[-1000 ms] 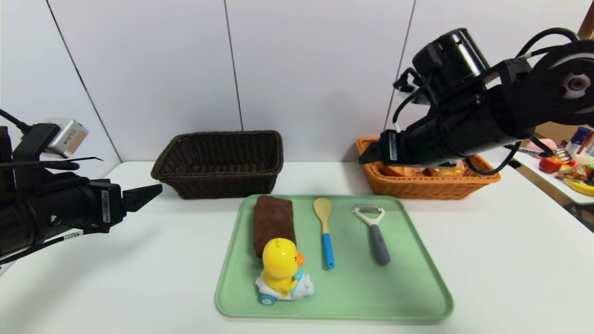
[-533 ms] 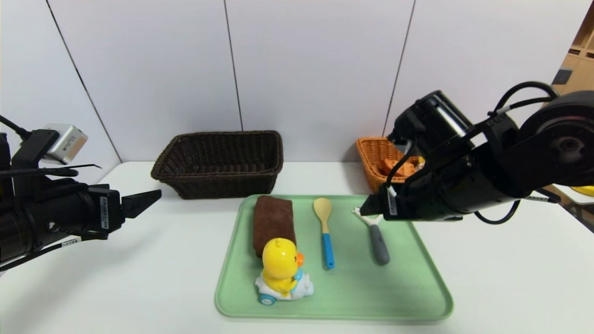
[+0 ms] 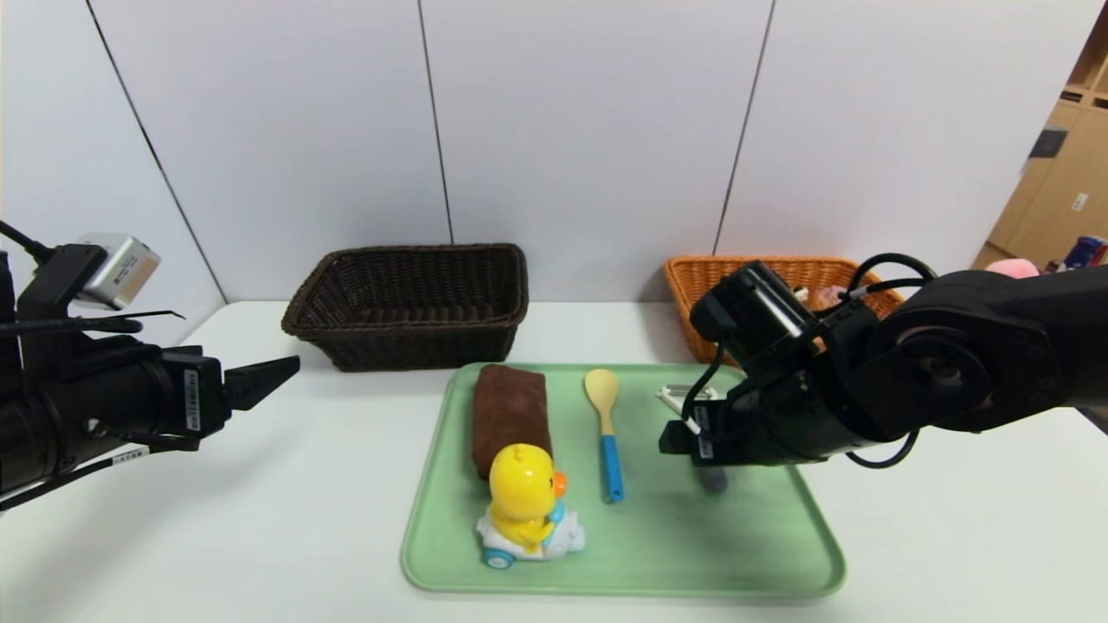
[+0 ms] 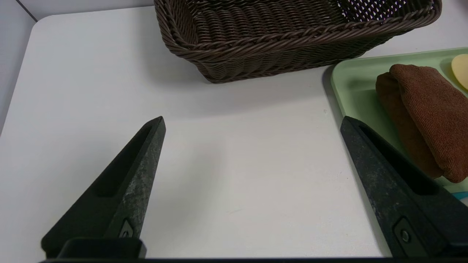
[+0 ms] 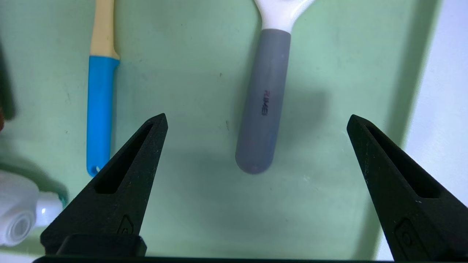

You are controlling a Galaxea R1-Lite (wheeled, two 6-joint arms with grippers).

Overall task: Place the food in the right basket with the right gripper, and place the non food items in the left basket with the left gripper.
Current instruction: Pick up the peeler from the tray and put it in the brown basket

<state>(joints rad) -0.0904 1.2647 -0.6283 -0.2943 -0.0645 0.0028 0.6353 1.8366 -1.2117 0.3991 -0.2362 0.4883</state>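
Tray (image 3: 805, 554) near centre; on it left to right: towel (image 3: 509, 415), spoon (image 3: 604, 430), peeler (image 3: 684, 400); duck toy (image 3: 526, 509) nearest; left basket (image 3: 411, 305) far left; right basket (image 3: 692, 285) far right, contents unclear.

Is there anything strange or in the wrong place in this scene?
Yes, one thing. The right gripper hangs open over the peeler on the green tray, though non-food items belong to the left gripper, which is open beside the tray. The towel, spoon and duck toy lie tidy, nothing spilled.
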